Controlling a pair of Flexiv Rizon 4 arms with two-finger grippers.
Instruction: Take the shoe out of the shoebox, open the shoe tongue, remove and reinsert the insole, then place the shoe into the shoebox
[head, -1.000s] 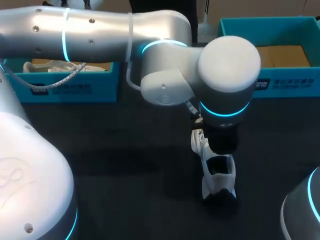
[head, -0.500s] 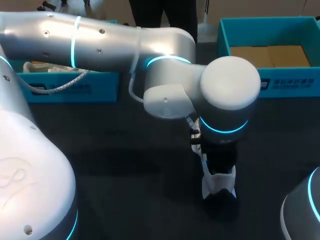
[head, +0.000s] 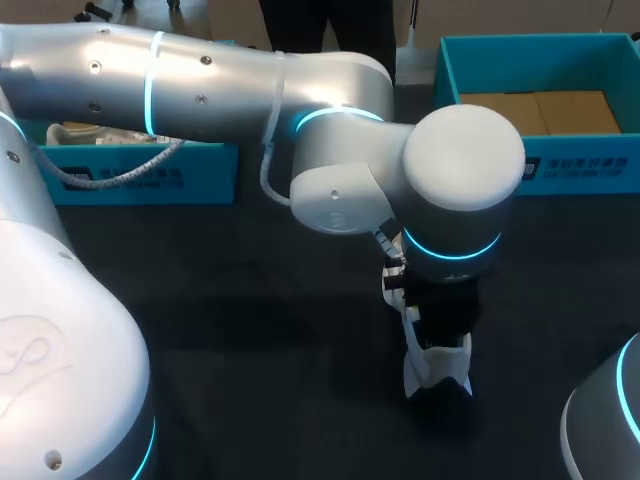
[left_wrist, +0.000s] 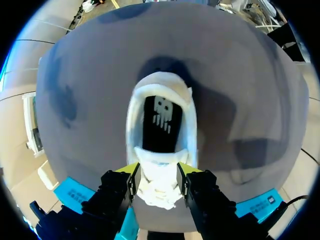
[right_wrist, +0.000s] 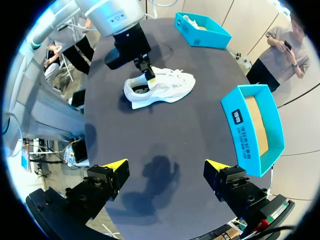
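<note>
Left gripper (left_wrist: 157, 172) first, though the head view hides it: my left arm (head: 300, 90) reaches past the middle and its wrist stands over the white shoe (head: 437, 368) on the dark table (head: 250, 320). One teal shoebox (head: 570, 165) sits at the far right edge with a brown sheet (head: 540, 110) inside. A second teal box (head: 140, 172) sits at the far left, partly behind my arm.

From the left wrist, both yellow tips press the tongue (left_wrist: 157, 185) from its two sides, pinching it. Ahead of the fingers the shoe's opening shows the black insole (left_wrist: 160, 122), seated inside.

From the right wrist, my right gripper (right_wrist: 165, 165) hangs spread wide over bare table with nothing between its fingers. The shoe stands upright well ahead of it, with the left gripper on its tongue. The nearer shoebox lies off to one side, apart from the shoe.
</note>
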